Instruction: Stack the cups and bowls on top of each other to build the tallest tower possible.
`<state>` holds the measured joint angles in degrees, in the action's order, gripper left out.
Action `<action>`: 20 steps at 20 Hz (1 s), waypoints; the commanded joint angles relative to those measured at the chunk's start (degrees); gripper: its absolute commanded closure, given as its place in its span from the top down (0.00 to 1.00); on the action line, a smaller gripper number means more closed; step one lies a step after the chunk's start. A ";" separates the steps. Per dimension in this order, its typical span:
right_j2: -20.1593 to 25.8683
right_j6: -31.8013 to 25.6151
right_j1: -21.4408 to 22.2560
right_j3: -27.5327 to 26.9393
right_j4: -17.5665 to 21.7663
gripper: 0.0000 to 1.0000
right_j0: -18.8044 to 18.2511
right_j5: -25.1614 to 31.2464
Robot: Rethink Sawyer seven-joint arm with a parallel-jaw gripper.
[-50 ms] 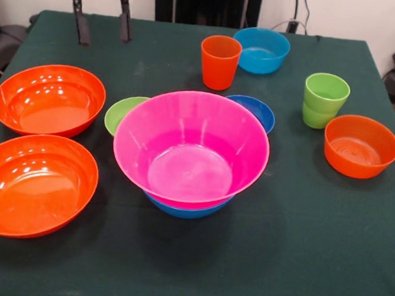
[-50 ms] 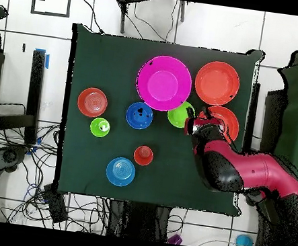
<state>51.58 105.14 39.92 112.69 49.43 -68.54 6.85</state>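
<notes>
The large pink bowl (image 1: 190,147) (image 2: 163,83) sits nested in a large blue bowl (image 1: 185,208) at the table's middle; together they form the low tower. Two large orange bowls (image 1: 48,99) (image 1: 32,183) lie to the left. A small lime green bowl (image 1: 123,112) and a dark blue bowl (image 1: 256,110) peek out from behind the pink one. An orange cup (image 1: 219,61) stands upright at the back. Two lime green cups (image 1: 324,100) are nested at the right. My gripper (image 1: 103,22) (image 2: 196,121) hangs open and empty above the far left, behind the orange bowls.
A light blue bowl (image 1: 261,50) sits at the back beside the orange cup. A small orange bowl (image 1: 361,146) lies at the right, near the green cups. The dark green cloth (image 1: 277,266) covers the table. In the overhead view my arm (image 2: 241,167) hides part of one orange bowl (image 2: 226,122).
</notes>
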 commanded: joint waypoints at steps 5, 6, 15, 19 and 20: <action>5.66 -21.32 -15.60 -7.13 9.04 1.00 -1.75 11.00; 5.87 -21.58 -16.11 -7.38 9.22 1.00 -1.85 11.25; 7.34 -29.02 -18.32 -11.53 10.43 1.00 -1.54 15.78; 7.29 -31.27 -19.90 -13.24 10.66 1.00 -2.36 16.46; 7.32 -31.85 -20.35 -13.61 10.71 1.00 -2.57 16.41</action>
<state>58.22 95.57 22.86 105.50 55.49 -71.67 15.68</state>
